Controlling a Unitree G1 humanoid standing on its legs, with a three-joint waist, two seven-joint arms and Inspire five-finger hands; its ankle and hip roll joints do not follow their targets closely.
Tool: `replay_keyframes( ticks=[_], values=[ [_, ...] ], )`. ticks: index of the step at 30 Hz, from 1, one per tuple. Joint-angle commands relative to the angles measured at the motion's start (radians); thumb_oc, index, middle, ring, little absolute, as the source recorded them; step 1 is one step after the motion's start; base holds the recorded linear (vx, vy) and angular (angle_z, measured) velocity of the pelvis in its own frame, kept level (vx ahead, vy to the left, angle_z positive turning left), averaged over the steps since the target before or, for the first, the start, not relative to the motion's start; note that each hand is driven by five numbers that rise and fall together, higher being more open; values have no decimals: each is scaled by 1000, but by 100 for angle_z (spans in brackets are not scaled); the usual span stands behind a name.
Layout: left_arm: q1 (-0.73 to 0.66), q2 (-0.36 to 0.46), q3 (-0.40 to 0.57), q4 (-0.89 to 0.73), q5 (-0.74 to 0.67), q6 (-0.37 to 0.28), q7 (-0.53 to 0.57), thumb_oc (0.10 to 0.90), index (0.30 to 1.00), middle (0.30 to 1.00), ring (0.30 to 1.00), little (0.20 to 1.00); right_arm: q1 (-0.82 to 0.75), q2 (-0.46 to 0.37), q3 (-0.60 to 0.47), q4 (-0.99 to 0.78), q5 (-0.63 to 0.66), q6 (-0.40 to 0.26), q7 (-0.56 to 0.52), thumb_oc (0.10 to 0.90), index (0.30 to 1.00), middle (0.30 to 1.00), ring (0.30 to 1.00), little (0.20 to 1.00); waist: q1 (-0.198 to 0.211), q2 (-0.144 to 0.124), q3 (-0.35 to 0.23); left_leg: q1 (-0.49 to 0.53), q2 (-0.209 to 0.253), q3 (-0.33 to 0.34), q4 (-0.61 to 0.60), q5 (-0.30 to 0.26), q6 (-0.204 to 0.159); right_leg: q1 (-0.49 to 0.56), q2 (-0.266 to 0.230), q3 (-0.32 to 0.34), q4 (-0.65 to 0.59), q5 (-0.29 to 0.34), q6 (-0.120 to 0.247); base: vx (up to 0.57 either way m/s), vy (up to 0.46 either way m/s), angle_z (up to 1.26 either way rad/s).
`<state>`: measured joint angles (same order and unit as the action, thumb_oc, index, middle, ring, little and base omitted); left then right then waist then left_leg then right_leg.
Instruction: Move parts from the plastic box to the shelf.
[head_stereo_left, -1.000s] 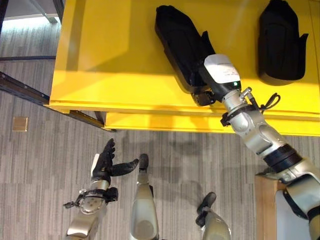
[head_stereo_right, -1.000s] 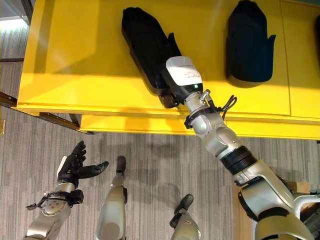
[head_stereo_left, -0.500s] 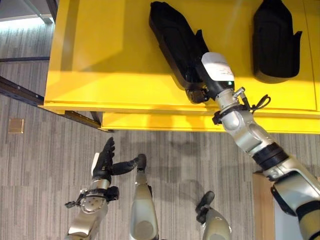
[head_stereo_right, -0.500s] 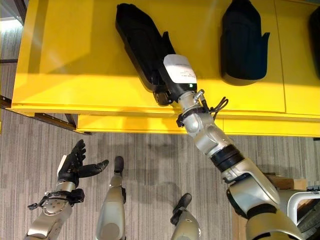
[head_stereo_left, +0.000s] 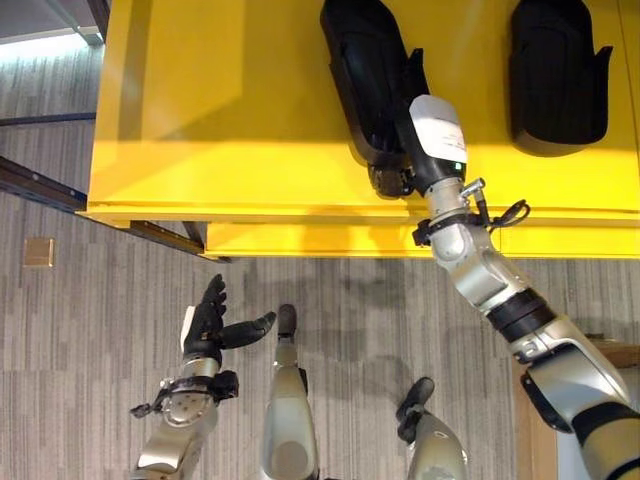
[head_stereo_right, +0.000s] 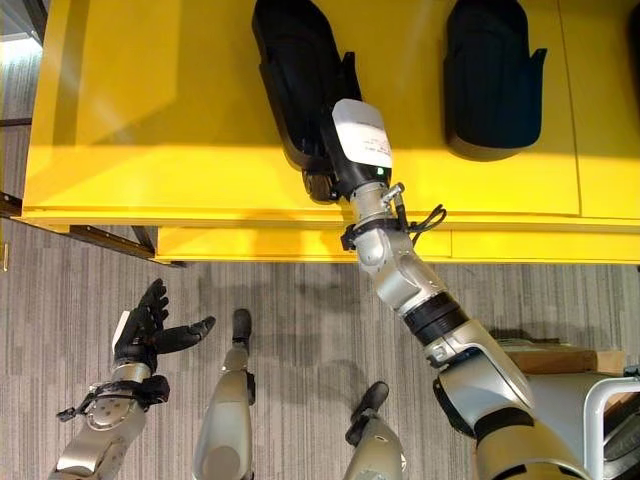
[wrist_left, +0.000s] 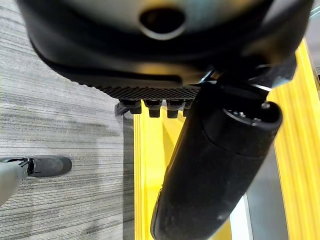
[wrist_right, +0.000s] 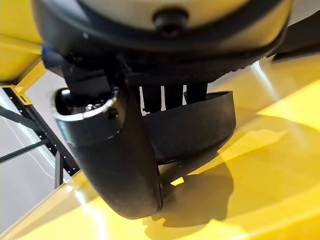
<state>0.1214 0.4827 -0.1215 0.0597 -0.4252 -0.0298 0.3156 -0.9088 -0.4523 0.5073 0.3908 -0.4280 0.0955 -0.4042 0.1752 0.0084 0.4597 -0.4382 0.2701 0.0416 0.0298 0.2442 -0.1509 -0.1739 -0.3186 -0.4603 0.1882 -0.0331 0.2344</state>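
On the yellow shelf (head_stereo_left: 230, 120), your right hand (head_stereo_left: 392, 180) grips the near end of a black part (head_stereo_left: 365, 70); let go carelessly and it could slide off the front edge. Left hand (head_stereo_left: 208, 325) hangs relaxed below

— Where's the right hand (head_stereo_right: 322, 180)?
— Arm stretched far forward, thumb and fingers seemingly clamped round something dark.
— And the left hand (head_stereo_left: 208, 327)?
— Low at the side, fingers straight, thumb spread, holding nothing.
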Motion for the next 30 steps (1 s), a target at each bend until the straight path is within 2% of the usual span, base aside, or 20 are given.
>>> replay_keyframes(
  ticks=[1, 9, 20, 22, 23, 30],
  values=[
    [-57, 27, 12, -127, 19, -77, 24, 900, 1000, 1000, 1000, 1000, -81, 36, -56, 59, 24, 42, -22, 400, 300, 300, 300, 300, 79, -29, 44, 78, -17, 0, 10, -98, 0, -6, 41, -63, 36, -19, -72, 23, 32, 11],
    [-64, 23, 1, -136, 21, -76, 30, 900, 1000, 1000, 1000, 1000, -71, 48, -90, 72, 44, 53, -61, 400, 300, 300, 300, 300, 83, -27, 46, 71, -32, -9, 18, -106, 7, 10, 34, -70, 15, -11, -67, 13, 33, 7],
    [-68, 23, -2, -145, 23, -78, 38, 900, 1000, 1000, 1000, 1000, -94, 41, -75, 71, 27, 59, -57, 400, 300, 300, 300, 300, 91, -34, 47, 71, -43, -10, 11, -110, 12, 23, 33, -66, -12, 2, -60, 12, 24, 5],
    [-70, 21, -1, -143, 23, -79, 38, 900, 1000, 1000, 1000, 1000, -98, 32, -69, 66, 14, 59, -50, 582, 555, 555, 555, 555, 91, -35, 47, 70, -46, -9, 12, -110, 13, 23, 32, -68, -14, 3, -59, 0, 0, 0],
    [-71, 21, 0, -144, 22, -79, 38, 900, 1000, 1000, 1000, 1000, -99, 24, -65, 60, 6, 61, -45, 900, 1000, 1000, 1000, 1000, 89, -37, 47, 71, -47, -9, 12, -111, 14, 25, 31, -69, -15, 4, -59, 0, 0, 0],
    [-74, 14, 11, -145, 27, -74, 46, 900, 1000, 1000, 1000, 1000, -97, -13, -65, -53, -48, 60, -20, 900, 1000, 1000, 1000, 1000, 75, -48, 45, 78, -50, -2, 15, -118, 16, 28, 30, -58, -22, 9, -59, -1, 4, 0]
  ],
)
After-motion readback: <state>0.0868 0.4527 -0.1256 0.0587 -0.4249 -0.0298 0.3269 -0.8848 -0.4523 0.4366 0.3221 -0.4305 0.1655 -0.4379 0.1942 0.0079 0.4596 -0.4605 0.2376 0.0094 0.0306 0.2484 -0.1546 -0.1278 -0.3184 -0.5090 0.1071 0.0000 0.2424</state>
